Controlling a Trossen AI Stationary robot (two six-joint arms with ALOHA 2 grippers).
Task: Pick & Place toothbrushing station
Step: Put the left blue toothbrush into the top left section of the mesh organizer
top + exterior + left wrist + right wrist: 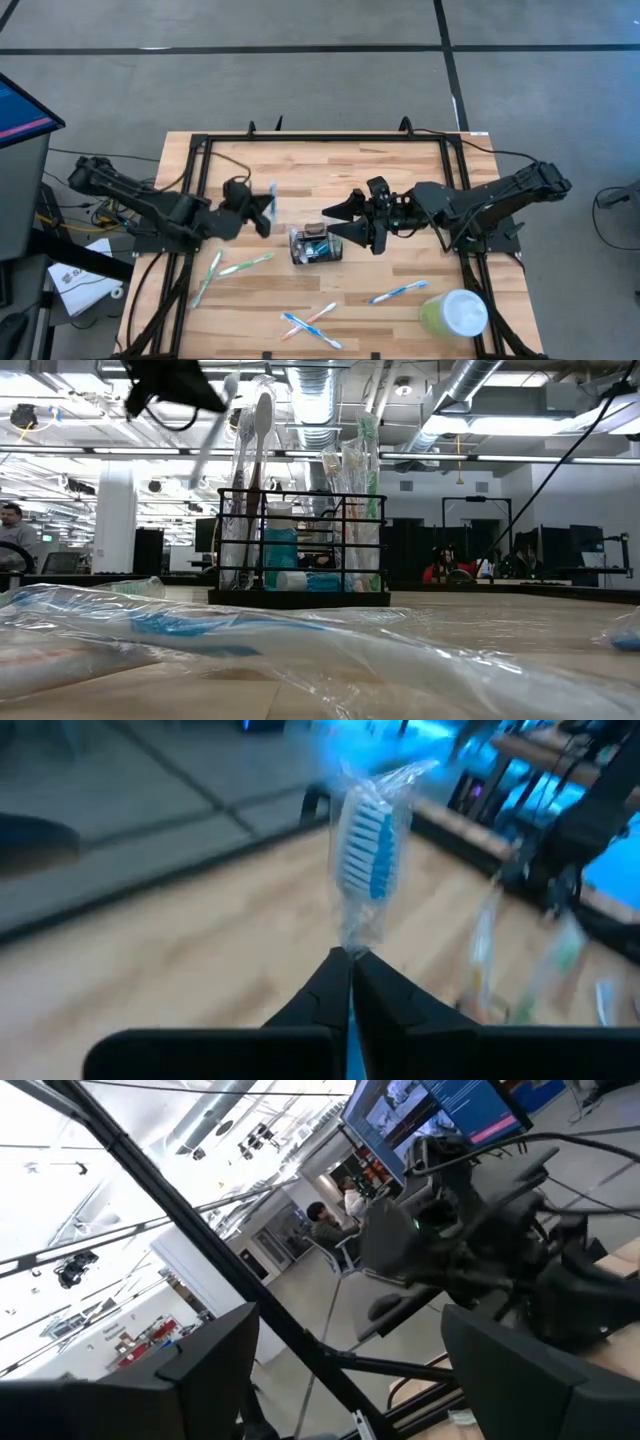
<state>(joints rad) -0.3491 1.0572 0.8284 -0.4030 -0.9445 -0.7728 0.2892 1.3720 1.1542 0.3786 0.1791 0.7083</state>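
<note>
The toothbrushing station (316, 246), a small black wire holder with wrapped toothbrushes standing in it, sits at the table's middle and shows head-on in the low view (300, 545). My left gripper (264, 213) hangs left of it, raised clear of the table, shut on a wrapped blue-and-white toothbrush (368, 855), which also shows in the high view (272, 196) and the low view (213, 430). My right gripper (332, 222) stands open in the air just beyond the station's far right side, nothing between its fingers (350, 1380). My left gripper pinches the wrapped toothbrush just below its bristle head (351, 944) between its two fingertips. The head stands out beyond the fingers. The brush is lifted clear of the table and slants in the air; the fingers hide the part behind the pinch.
Several wrapped toothbrushes lie loose on the table: two at the near left (206, 278) (246, 265), a crossed pair at the near middle (310, 323), one at the near right (398, 292). A pale green cup with a white lid (455, 314) stands at the near right corner.
</note>
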